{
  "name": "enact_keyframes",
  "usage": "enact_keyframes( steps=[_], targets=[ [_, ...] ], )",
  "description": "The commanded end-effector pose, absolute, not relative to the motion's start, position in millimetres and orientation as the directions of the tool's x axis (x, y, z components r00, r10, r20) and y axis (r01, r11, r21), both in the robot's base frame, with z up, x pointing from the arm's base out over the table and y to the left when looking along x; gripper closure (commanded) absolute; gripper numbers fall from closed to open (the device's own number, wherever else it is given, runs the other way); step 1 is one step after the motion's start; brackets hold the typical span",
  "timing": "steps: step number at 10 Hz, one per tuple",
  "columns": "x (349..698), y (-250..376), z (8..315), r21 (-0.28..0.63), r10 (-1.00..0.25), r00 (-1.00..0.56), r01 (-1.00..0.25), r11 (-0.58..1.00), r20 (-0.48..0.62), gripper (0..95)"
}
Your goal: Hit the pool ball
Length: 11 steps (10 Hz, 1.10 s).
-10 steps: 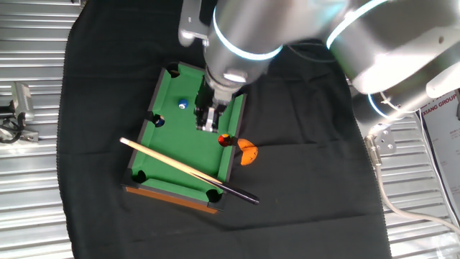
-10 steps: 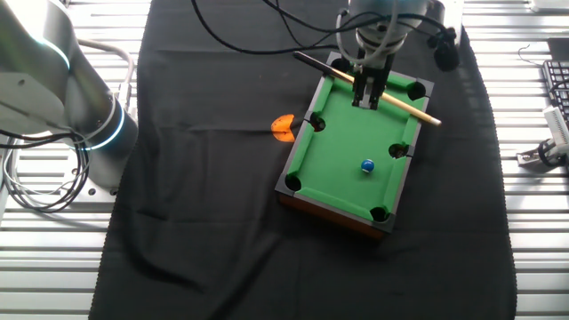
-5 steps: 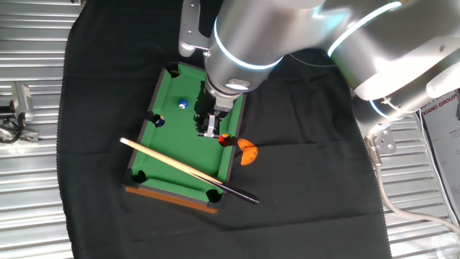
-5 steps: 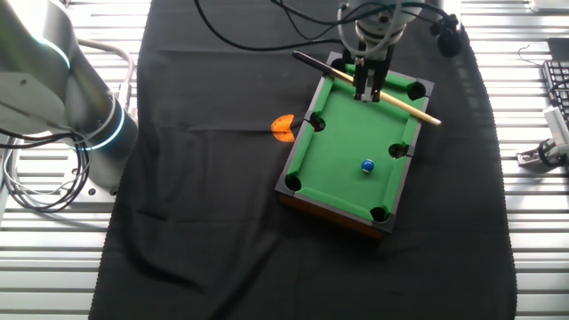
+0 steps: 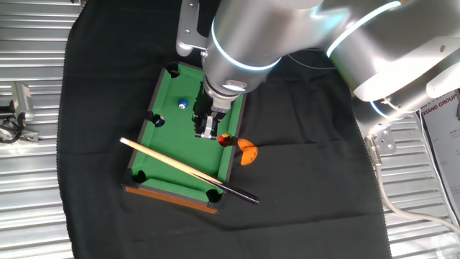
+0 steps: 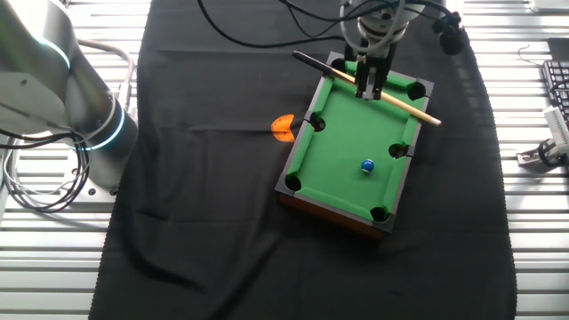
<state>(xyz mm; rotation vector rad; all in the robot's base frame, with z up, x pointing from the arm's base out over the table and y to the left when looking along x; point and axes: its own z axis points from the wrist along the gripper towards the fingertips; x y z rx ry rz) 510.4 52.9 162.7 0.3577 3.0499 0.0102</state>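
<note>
Toy pool table (image 6: 351, 169) on black cloth (image 6: 204, 196) over the bench. Light-blue pool ball (image 6: 367, 165) on the green felt, mid-table, well apart from the cue stick (image 6: 400, 101) lying across one end. Gripper (image 6: 369, 87) hanging above that cue, fingers (image 5: 206, 128) clamping nothing; open or shut cannot be told. Orange piece (image 6: 283, 127) just beside the table.

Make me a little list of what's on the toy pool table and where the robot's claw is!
table: green toy pool table on a black cloth
ball: light-blue pool ball on the felt, alone, away from the pockets
cue: wooden cue stick lying slantwise across one end of the table
claw: claw pointing down over the cue end of the table, far from the ball; open or shut cannot be told
extra: orange piece on the cloth beside the table
</note>
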Motion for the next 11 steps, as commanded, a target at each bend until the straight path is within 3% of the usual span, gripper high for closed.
enact_keyframes(
  steps=[1,11],
  targets=[
    [515.2,56.6,163.9,0.015,0.254,-0.965,0.254,0.967,-0.063,95.0],
    [519.1,60.4,164.4,0.024,0.255,-0.965,0.254,0.967,-0.062,95.0]
  ],
)
